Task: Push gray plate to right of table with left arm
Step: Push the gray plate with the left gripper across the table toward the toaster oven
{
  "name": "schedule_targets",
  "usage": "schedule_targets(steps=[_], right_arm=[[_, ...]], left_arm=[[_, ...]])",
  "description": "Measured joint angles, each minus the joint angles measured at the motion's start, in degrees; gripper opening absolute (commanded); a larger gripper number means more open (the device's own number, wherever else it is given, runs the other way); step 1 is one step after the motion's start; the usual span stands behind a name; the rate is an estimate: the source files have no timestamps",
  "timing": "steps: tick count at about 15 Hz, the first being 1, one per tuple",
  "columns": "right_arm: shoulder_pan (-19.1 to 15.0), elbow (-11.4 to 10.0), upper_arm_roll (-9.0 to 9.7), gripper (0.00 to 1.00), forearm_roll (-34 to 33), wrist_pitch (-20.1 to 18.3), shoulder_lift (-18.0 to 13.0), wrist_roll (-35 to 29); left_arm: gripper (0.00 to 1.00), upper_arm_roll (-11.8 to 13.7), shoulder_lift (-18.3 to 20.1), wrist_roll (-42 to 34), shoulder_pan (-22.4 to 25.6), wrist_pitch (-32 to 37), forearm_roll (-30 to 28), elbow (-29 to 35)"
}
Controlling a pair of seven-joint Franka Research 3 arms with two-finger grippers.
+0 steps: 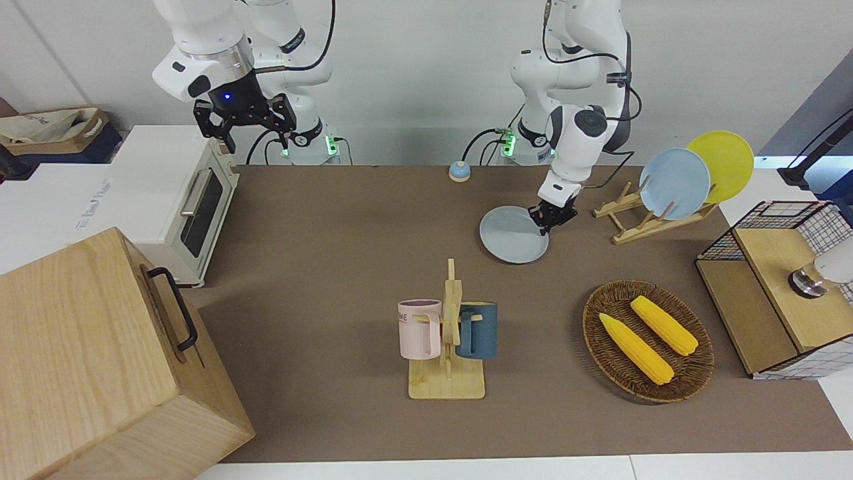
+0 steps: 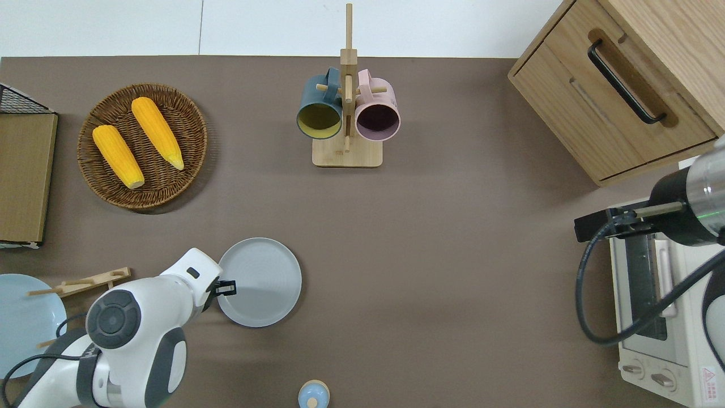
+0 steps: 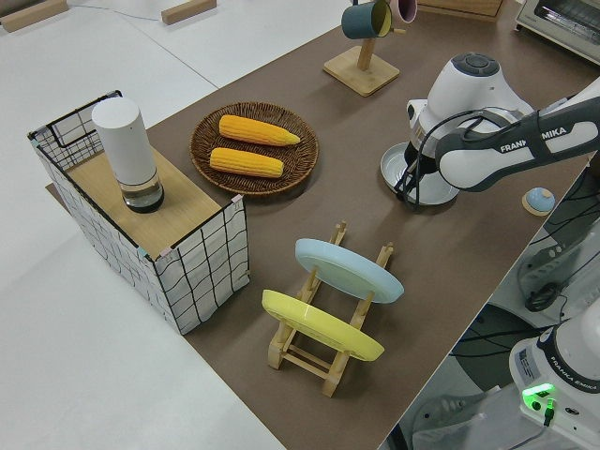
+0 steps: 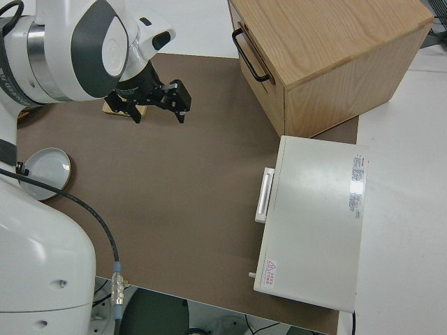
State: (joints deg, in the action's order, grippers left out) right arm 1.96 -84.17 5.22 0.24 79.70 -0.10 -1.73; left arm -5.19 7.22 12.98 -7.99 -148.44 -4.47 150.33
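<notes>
Sitting flat on the matte brown surface (image 2: 453, 255), lower left-centre of overhead view: round pale bluish-gray plate (image 2: 259, 281). Pressing at plate's rim on the side toward left arm's end: left arm's black gripper (image 2: 225, 288), low down, at or just touching the edge; fingers are closed. So plate lying directly toward the frame's right from the fingers in overhead view, i.e. toward right arm's end, w/ open brown surface stretching that way. Judging a straight sideways sweep as what's needed; round plate, no long axis to mind, but off-centre contact possibly spinning it away.

Hanging parked at upper left of front view: right gripper (image 1: 245, 120), fingers spread, holding nothing.

Containers: round dark wicker basket (image 2: 96, 170), upper left of overhead view, holding two yellow corn cobs (image 2: 157, 132) side by side. Wooden mug stand (image 2: 346, 153), top centre, carrying a teal mug (image 2: 319, 111) & a pink mug (image 2: 378, 114). Wooden plate rack (image 3: 319, 361), lower centre of left side view, holding a light-blue plate (image 3: 349, 270) & a yellow plate (image 3: 321, 324).
</notes>
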Motion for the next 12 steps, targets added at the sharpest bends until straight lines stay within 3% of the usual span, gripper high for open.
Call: schedule_targets(steps=[4,12], right_arm=[[0.0,0.0,0.0,0.983,0.0,0.0,0.0,0.0],[0.0,0.0,0.0,0.983,0.0,0.0,0.0,0.0]], left_arm=[[0.0,-0.2,-3.2,12.1,-10.0,-2.0,0.0,-3.0],[0.0,-0.7,-15.0,31.1,-25.4,-2.3,0.0,-17.0]])
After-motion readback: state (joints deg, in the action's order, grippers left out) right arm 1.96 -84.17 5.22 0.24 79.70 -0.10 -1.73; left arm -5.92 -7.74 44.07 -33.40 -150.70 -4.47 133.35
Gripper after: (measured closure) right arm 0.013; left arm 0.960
